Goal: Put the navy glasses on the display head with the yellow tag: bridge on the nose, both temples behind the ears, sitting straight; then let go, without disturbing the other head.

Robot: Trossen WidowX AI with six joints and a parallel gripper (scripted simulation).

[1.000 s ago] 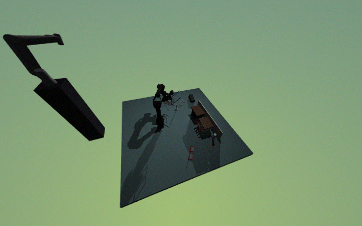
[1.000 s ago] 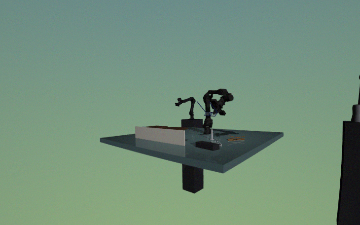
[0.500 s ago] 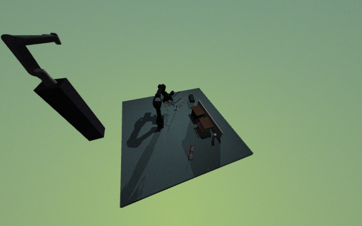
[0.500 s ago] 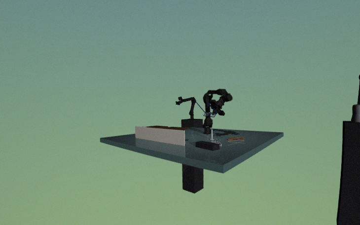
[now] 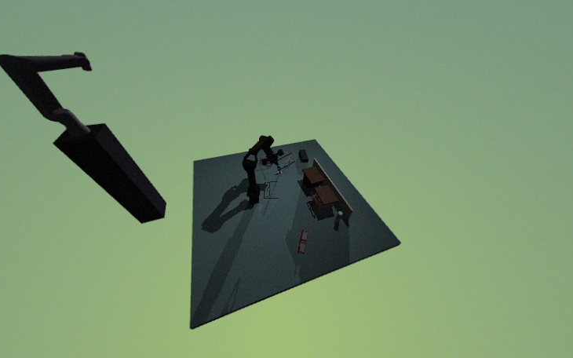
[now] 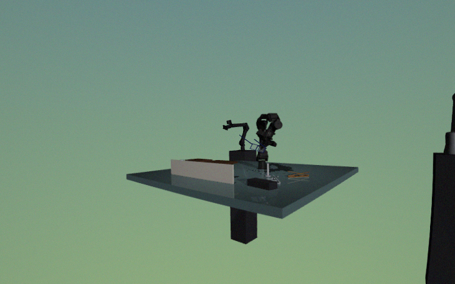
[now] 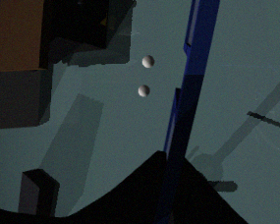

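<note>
My gripper point(image 5: 278, 166) point(image 6: 263, 149) point(image 7: 167, 161) is shut on the navy glasses point(image 6: 253, 146) point(image 7: 194, 74) and holds them above the table. In the wrist view the frame runs steeply up from the fingertips, with two pale nose pads point(image 7: 147, 61) beside it. Two brown-topped blocks, one farther point(image 5: 314, 175) and one nearer point(image 5: 326, 195), appear to be the display heads. Red shows at the nearer one's front. A small yellow patch point(image 7: 103, 22), perhaps the tag, shows at the wrist view's top. Faces, noses and ears are too dark or hidden to tell. The glasses are apart from both blocks.
A pale panel point(image 6: 202, 170) stands behind the blocks. A dark block point(image 5: 303, 155) point(image 6: 262, 184) point(image 7: 39, 192) lies near its end. A slim white post point(image 6: 267, 170) stands beside that block. Orange glasses point(image 6: 298, 175) and red glasses point(image 5: 302, 241) lie on the table point(image 5: 253, 275) point(image 6: 314, 192).
</note>
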